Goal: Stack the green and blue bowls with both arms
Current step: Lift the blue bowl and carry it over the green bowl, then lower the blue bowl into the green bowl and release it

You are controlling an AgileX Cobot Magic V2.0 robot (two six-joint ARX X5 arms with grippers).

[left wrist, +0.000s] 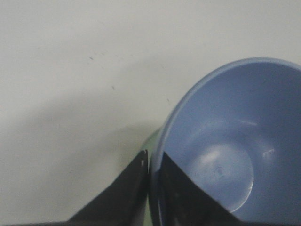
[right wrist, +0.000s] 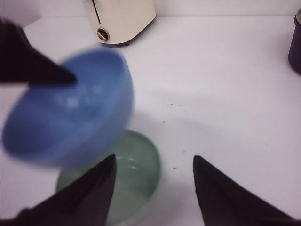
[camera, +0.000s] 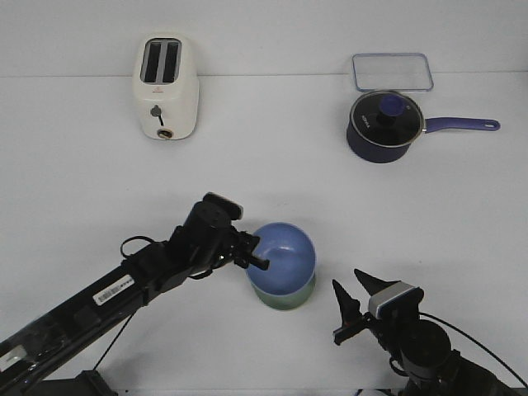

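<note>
Periwinkle-blue round smooth bowl sits low-centre in the front view, held clear above the pale sage-green round bowl, which rests on the white tabletop. Only a green crescent shows below the blue rim from the front.

Left side: the left black jointed arm reaches in from the lower left corner. Left gripper is clamped on the blue bowl's near rim. Left wrist view confirms this: one finger outside the wall, the other inside, rim pinched between them. A sliver of green bowl edge shows just past the outer finger.

Back left: a cream two-slot toaster stands upright, well apart from the bowls.

Centre, right wrist view: blue bowl is blurred and tilted, hanging over the green bowl and covering part of it. The two bowls look apart, not nested.

Right side: right gripper hovers near the lower edge, just beside the bowls, jaws spread and holding nothing. Both fingers show in its wrist view with part of the green bowl and tabletop between them.

Back right: a dark navy saucepan with glass lid and long handle, and behind it a clear rectangular plastic lid lying flat.
</note>
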